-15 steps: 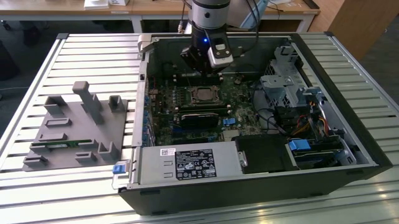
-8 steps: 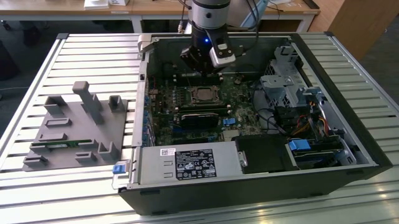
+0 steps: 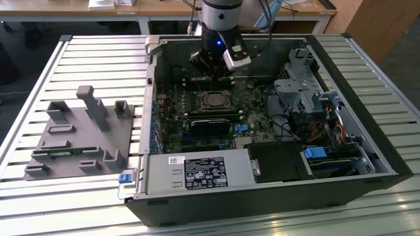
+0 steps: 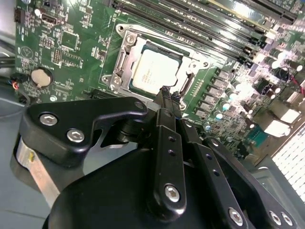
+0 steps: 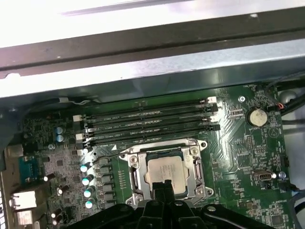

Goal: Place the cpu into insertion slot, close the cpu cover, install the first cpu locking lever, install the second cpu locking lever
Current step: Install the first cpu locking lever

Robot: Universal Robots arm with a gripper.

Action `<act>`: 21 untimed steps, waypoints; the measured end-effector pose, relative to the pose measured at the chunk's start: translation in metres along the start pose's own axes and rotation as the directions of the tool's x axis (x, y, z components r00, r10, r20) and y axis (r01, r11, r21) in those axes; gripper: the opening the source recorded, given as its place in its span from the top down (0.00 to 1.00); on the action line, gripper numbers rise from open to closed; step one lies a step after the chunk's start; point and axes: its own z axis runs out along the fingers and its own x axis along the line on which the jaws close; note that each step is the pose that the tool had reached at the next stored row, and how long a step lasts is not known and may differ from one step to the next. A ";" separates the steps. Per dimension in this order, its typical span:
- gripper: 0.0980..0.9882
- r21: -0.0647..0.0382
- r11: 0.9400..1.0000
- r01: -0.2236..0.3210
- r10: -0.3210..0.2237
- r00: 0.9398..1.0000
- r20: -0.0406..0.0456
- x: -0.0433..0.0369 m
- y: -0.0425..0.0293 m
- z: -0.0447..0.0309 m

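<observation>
While my claw (image 4: 166, 91) hangs over the board with its fingers pinched narrow, tips pretty much together and nothing between them, I've got it sitting just off one edge of the socket in both wrist views. The cpu (image 4: 155, 71) is already down in the slot, dull silvery top facing up, and the cpu cover (image 4: 125, 61) is folded flat around it so the chip shows through the square opening; in the first wrist view I see the same chip (image 5: 166, 171) framed by the cover (image 5: 135, 171) with my fingertips (image 5: 163, 191) poking in at its near edge. A thin wire lever (image 5: 108, 156) sticks out along one side of the socket, but I can't tell if it's latched or loose. Just past the socket are the long black memory slots (image 5: 147, 123), and a coin battery (image 5: 258, 116) sits further off on the green motherboard (image 5: 238, 162). From the exterior view, the arm (image 3: 221, 29) comes down into the open computer case (image 3: 387, 157), lying on a slatted table (image 3: 92, 59), with the socket (image 3: 214, 100) right under the claw. Off to the exterior view's left there's a grey parts fixture (image 3: 78, 137), close beside the case.
</observation>
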 end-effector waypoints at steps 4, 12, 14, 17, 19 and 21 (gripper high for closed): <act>0.99 0.000 1.000 0.013 -0.013 1.000 0.000 0.0026 -0.0004 0.0002; 0.99 0.000 1.000 0.015 -0.015 1.000 0.000 0.0083 -0.0013 -0.0020; 0.99 -0.001 1.000 0.021 -0.021 1.000 0.002 0.0092 -0.0014 -0.0022; 0.99 -0.001 1.000 0.024 -0.024 1.000 0.006 0.0159 -0.0025 -0.0022; 0.99 -0.001 1.000 0.024 -0.024 1.000 0.007 0.0166 -0.0026 -0.0020; 0.99 -0.001 1.000 0.024 -0.024 1.000 0.007 0.0175 -0.0028 -0.0018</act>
